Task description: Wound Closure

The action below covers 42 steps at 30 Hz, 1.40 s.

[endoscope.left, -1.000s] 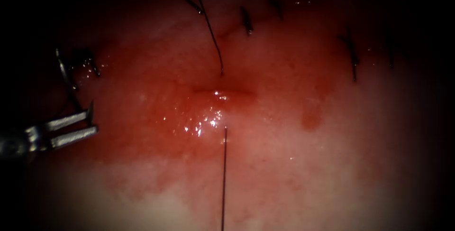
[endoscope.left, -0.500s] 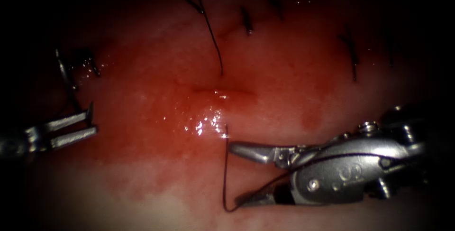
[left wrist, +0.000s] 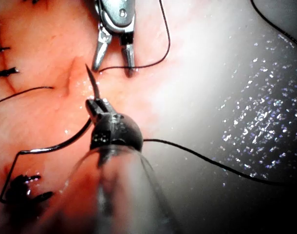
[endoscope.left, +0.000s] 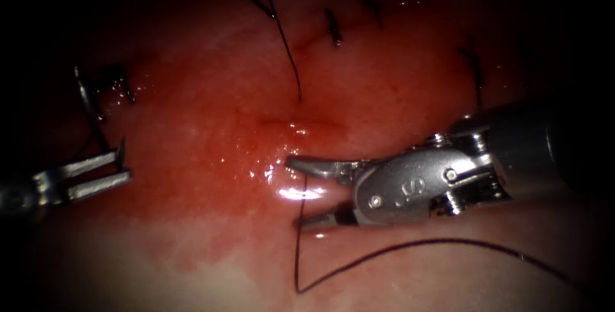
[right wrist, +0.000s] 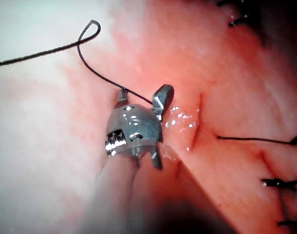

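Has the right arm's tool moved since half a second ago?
Yes. The right tool has gone up and left, toward the cut; its open jaws now straddle the thread below it.

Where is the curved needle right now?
The needle is held in the left gripper, shown in the left wrist view, its tip free above the tissue beside the cut, facing the open right gripper.

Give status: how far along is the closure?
Done: dark stitches stand along the pink tissue; black thread crosses the short cut, untied. In hand: left tool grips the curved steel needle nearer its tip, out of tissue; right tool, jaws open, straddles thread, holding nothing. Left: a knot over that cut.
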### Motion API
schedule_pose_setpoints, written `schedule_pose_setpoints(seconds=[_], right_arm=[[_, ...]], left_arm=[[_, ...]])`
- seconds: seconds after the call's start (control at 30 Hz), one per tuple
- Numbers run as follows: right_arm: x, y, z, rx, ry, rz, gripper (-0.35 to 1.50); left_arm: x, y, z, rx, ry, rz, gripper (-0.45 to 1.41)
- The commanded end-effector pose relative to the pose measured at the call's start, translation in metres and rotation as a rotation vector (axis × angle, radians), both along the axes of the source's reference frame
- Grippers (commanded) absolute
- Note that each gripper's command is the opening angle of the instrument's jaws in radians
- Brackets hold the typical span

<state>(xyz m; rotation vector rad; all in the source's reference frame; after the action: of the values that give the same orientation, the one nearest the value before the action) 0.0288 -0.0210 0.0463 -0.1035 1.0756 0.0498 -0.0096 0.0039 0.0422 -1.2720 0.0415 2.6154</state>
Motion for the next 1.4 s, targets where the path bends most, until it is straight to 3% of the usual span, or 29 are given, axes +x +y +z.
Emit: schedule_pose_setpoints(seconds=[0.03,0.17,0.27,0.33,0.4,0.43,0.83,1.07,1.4], right_arm=[[0.0005,-0.0005,0.0007,0.002,-0.001,-0.002,1.43],[0.0002,-0.0001,0.0007,0.008,-0.007,-0.008,1.43],[0.0002,-0.0001,0.0008,0.004,-0.001,-0.002,1.28],[0.0003,-0.0002,0.0008,0.023,-0.001,0.010,0.74],[0.0003,-0.0003,0.0008,0.079,0.005,0.043,-0.22],[0.0003,-0.0003,0.0009,0.158,0.015,0.081,-0.35],[0.0002,-0.0019,0.0008,0.270,-0.010,0.093,-0.35],[-0.0011,-0.0084,-0.0064,0.278,-0.019,0.029,-0.35],[0.0001,-0.0126,-0.0133,0.246,-0.017,-0.055,-0.35]], left_arm=[[-0.0006,-0.0009,0.0005,0.005,-0.001,0.000,-0.45],[-0.0006,-0.0009,0.0005,0.005,-0.002,0.000,-0.45],[-0.0006,-0.0009,0.0005,0.005,-0.002,0.000,-0.45],[-0.0006,-0.0009,0.0005,0.005,-0.001,0.000,-0.45],[-0.0006,-0.0009,0.0005,0.009,-0.002,-0.004,-0.45],[-0.0007,-0.0009,0.0005,0.009,-0.002,-0.004,-0.45],[-0.0006,-0.0009,0.0006,0.010,0.000,-0.002,-0.45],[-0.0006,-0.0009,0.0006,0.010,0.000,-0.002,-0.45],[-0.0007,-0.0010,0.0006,0.010,0.000,-0.003,-0.45]])
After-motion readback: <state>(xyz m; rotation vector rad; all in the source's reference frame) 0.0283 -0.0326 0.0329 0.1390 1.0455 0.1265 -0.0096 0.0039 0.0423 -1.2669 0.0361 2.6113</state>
